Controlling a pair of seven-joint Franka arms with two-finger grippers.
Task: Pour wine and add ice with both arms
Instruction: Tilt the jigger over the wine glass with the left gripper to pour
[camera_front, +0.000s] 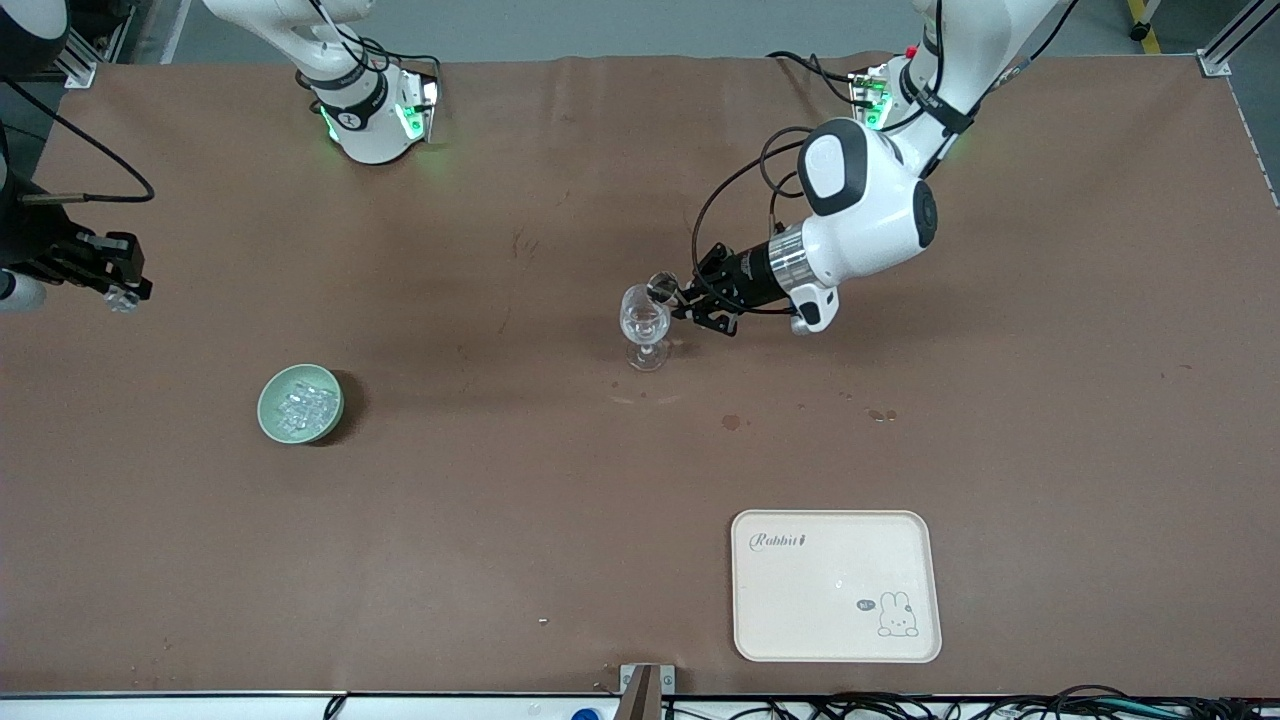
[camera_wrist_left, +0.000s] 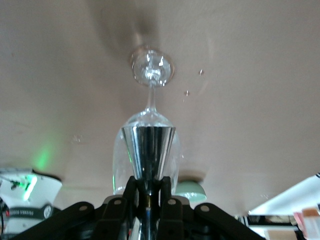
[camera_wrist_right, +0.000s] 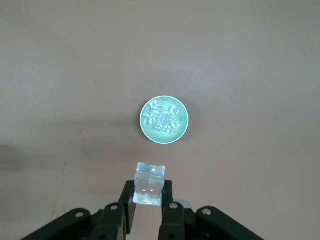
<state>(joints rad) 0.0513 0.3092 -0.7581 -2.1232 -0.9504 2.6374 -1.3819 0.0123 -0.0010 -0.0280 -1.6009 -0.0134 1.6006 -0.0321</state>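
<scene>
Steel jigger (camera_wrist_left: 149, 150) is being tipped by the left gripper (camera_front: 700, 297) clamping it over the wine glass (camera_front: 645, 325) for pouring, while the right gripper (camera_wrist_right: 148, 200) is pinching an ice cube (camera_wrist_right: 149, 184) above the table, ready for adding, with the green bowl (camera_front: 270, 408) of remaining ice below.

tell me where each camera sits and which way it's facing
Front view: high across the table, facing both bases; shows both arms, wine glass, green bowl, tray.
Left wrist view: on the left wrist; left tool shut on a metal cup at the glass.
Right wrist view: looks down; right tool grips an ice cube.
All three show the bowl.
</scene>
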